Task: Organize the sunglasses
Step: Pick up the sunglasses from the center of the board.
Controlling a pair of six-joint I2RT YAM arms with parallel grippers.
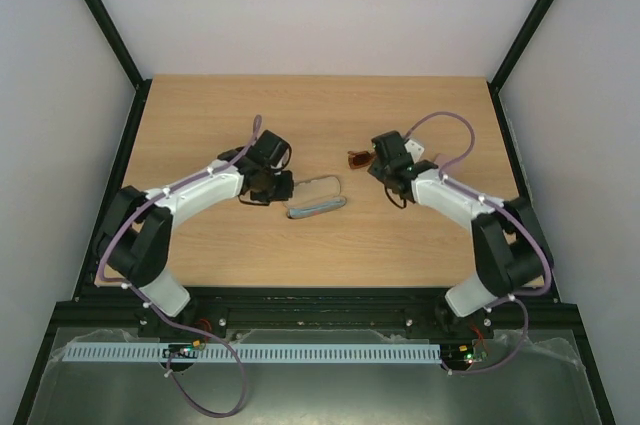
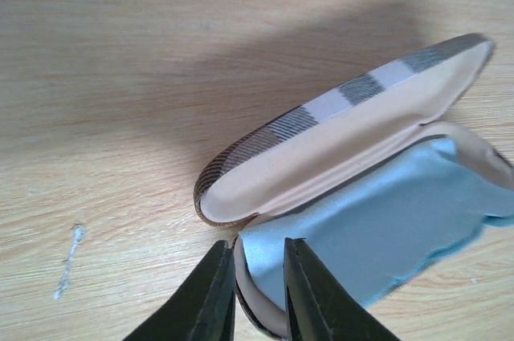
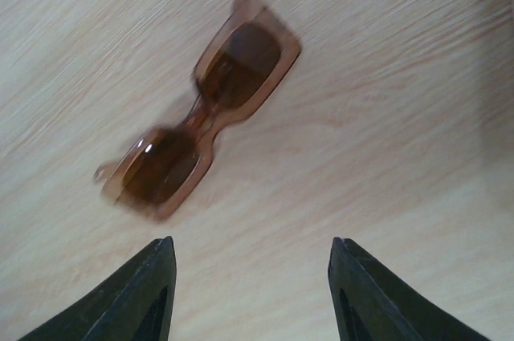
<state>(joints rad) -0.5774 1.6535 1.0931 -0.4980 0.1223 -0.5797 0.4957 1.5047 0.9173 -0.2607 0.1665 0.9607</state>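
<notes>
Left fingers (image 2: 218, 297) are nearly closed, holding nothing, above the near rim of the open glasses case (image 2: 337, 148). Its striped lid stands up with the cream lining showing, and a light blue cloth (image 2: 377, 229) lies in the lower half. On the other side, right fingers (image 3: 152, 293) gape wide, gripping nothing, above the counter (image 3: 385, 116). The reddish-brown sunglasses (image 3: 205, 108) lie flat on the wood just ahead of them, apart from both fingers, to the right of the case and slightly blurred.
</notes>
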